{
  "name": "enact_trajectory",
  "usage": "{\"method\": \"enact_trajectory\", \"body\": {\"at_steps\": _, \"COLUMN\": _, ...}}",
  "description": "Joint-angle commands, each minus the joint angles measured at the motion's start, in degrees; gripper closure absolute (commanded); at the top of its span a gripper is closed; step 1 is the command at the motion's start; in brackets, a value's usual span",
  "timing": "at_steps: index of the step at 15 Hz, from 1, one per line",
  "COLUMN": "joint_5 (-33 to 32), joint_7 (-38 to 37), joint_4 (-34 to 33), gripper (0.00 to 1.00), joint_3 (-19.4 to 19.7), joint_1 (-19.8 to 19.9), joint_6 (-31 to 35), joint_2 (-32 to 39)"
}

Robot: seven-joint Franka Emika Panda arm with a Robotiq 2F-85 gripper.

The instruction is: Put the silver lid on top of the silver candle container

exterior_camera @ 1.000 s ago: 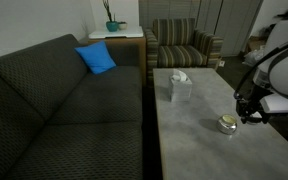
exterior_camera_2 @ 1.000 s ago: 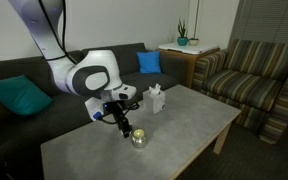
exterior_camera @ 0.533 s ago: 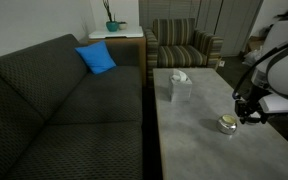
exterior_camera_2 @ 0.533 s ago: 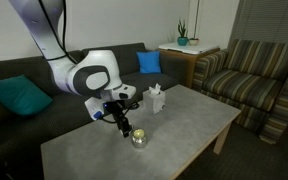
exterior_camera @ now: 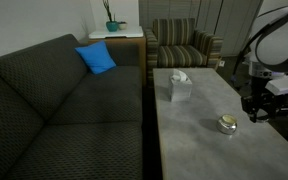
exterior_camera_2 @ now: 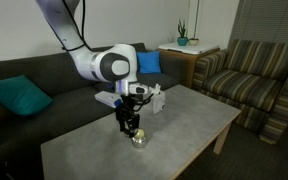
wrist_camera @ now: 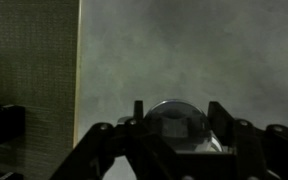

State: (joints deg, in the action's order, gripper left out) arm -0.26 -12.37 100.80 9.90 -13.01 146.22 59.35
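Now | silver candle container [exterior_camera_2: 139, 139] on table [exterior_camera: 194, 100], contents unclear | hand [exterior_camera_2: 131, 125] above it, closed on the silver lid

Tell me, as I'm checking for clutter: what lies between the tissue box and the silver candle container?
Nothing: in an exterior view, only bare grey tabletop separates the tissue box from the silver candle container.

Dim, soft, blurry wrist view; evenly lit, low-resolution exterior views.
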Motion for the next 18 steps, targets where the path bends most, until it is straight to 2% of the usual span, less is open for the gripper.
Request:
{"method": "enact_trajectory", "body": {"at_steps": 1, "joint_5": -1.33, "joint_7": 0.70, "joint_4": -7.85, "gripper": 0.59, "joint_3": -1.44, "joint_1": 3.68, "joint_6": -5.22, "joint_2": 2.61}}
{"method": "enact_trajectory", "body": {"at_steps": 4, "joint_5": 1.10, "joint_7": 3.88, "joint_4": -15.55, "gripper": 0.59, "joint_3": -5.94, "joint_1": 8.71, "joint_6": -7.14, "joint_2": 6.78}}
{"method": "enact_trajectory", "body": {"at_steps": 8, "joint_5": 3.58, "joint_7": 5.59, "joint_4": -25.55, "gripper": 0.59, "joint_3": -10.15, "joint_1": 12.62, "joint_6": -9.05, "joint_2": 14.41}}
{"method": "enact_trajectory", "body": {"at_steps": 9, "joint_5": 3.84, "joint_7": 5.55, "joint_4": -26.94, "gripper": 0.59, "joint_3": -10.34, "joint_1": 12.97, "joint_6": -9.30, "joint_2": 15.52}}
{"method": "enact_trajectory", "body": {"at_steps": 10, "joint_5": 2.73, "joint_7": 3.72, "joint_4": -21.63, "gripper": 0.59, "joint_3": -8.65, "joint_1": 11.04, "joint_6": -6.97, "joint_2": 12.00}}
{"method": "enact_trajectory", "body": {"at_steps": 11, "joint_5": 2.83, "joint_7": 3.78, "joint_4": -22.93, "gripper": 0.34, "joint_3": -8.77, "joint_1": 11.27, "joint_6": -6.95, "joint_2": 13.25}}
{"method": "enact_trajectory", "body": {"at_steps": 13, "joint_5": 2.81, "joint_7": 3.76, "joint_4": -23.00, "gripper": 0.34, "joint_3": -8.71, "joint_1": 11.17, "joint_6": -6.90, "joint_2": 13.45}}
{"method": "enact_trajectory", "body": {"at_steps": 14, "joint_5": 2.80, "joint_7": 3.73, "joint_4": -23.00, "gripper": 0.59, "joint_3": -8.72, "joint_1": 11.05, "joint_6": -6.90, "joint_2": 13.31}}
{"method": "enact_trajectory", "body": {"at_steps": 18, "joint_5": 3.30, "joint_7": 5.00, "joint_4": -28.18, "gripper": 0.59, "joint_3": -10.09, "joint_1": 11.78, "joint_6": -9.90, "joint_2": 16.72}}
